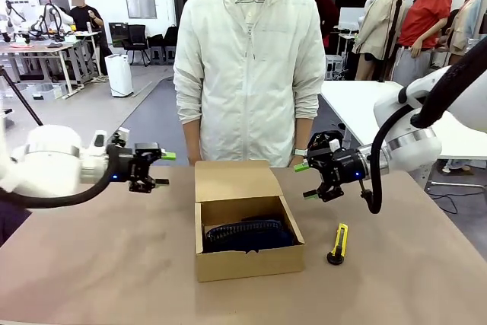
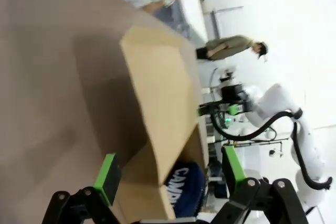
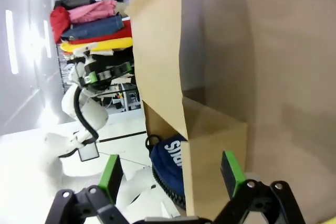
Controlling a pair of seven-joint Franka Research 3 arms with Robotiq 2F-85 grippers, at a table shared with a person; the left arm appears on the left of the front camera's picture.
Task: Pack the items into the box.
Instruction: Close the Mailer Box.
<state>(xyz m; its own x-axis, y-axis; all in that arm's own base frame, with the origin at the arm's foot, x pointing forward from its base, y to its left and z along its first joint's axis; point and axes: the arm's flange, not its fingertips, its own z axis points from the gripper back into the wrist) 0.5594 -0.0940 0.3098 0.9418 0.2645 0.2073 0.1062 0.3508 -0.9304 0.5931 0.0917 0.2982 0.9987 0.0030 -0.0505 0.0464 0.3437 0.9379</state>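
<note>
Cardboard box [image 1: 247,262] sat open, navy bundle [image 1: 251,235] already inside. Black-and-yellow utility knife [image 1: 338,245] lay on the table just right of the box. Both grippers, left [image 1: 162,169] and right [image 1: 306,180], hovered open and empty. Judgement: right gripper should move in to the box's open lid, together with the left, to close it.

White arms [image 1: 53,161], black grippers w/ green pads [image 1: 168,156]; black cables, maybe blue LEDs.
</note>
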